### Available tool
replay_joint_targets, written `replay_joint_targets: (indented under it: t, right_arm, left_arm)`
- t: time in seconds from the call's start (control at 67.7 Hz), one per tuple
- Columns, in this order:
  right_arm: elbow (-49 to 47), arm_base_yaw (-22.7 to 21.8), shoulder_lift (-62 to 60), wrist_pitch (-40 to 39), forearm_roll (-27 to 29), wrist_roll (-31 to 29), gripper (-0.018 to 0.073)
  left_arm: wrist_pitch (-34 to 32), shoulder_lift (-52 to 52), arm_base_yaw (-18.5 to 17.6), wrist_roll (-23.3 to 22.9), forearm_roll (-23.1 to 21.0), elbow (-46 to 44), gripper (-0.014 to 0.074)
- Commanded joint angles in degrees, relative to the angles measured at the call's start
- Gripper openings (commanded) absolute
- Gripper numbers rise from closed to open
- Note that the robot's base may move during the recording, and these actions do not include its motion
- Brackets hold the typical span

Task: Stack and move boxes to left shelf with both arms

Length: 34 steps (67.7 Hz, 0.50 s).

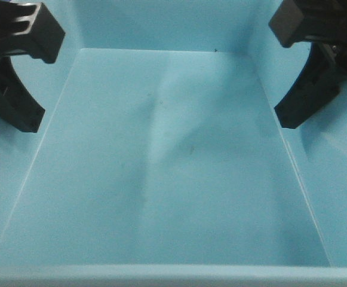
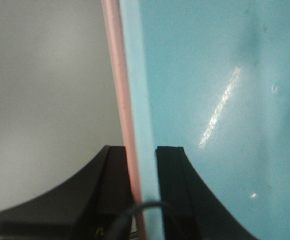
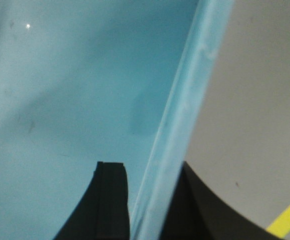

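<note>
Both the left hand (image 2: pixel 142 150) and right hand (image 3: pixel 147 167) pinch the blue box (image 1: pixel 173 179).

Left end effector (image 2: pixel 144 180) clamped across the nested side walls of the pink box (image 2: pixel 121 100) and blue box (image 2: pixel 209 100), one black finger inside, one outside, right end effector (image 3: pixel 147 200) gripping the blue box's opposite wall likewise, curved inner fingers (image 1: pixel 307 101) pointing downward.

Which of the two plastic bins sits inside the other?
The light sky blue bin: its open interior fills the front view, while the salmon pink bin shows only as a thin strip outside its wall.
</note>
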Motion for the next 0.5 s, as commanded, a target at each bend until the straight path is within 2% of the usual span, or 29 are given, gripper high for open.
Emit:
replay_joint_targets:
  t: [0.0,0.487]
  right_arm:
    - [-1.9,-0.6,-1.7,-4.1,-3.8,-1.7,0.0036]
    - [-1.9,-0.6,-1.7,-4.1,-3.8,-1.7,0.0036]
  left_arm:
    - [-2.0,-1.9,-0.6,1.5,4.7,-1.8,-0.0003]
    - [-2.0,-1.9,-0.6,1.5,4.7,-1.8,-0.0003]
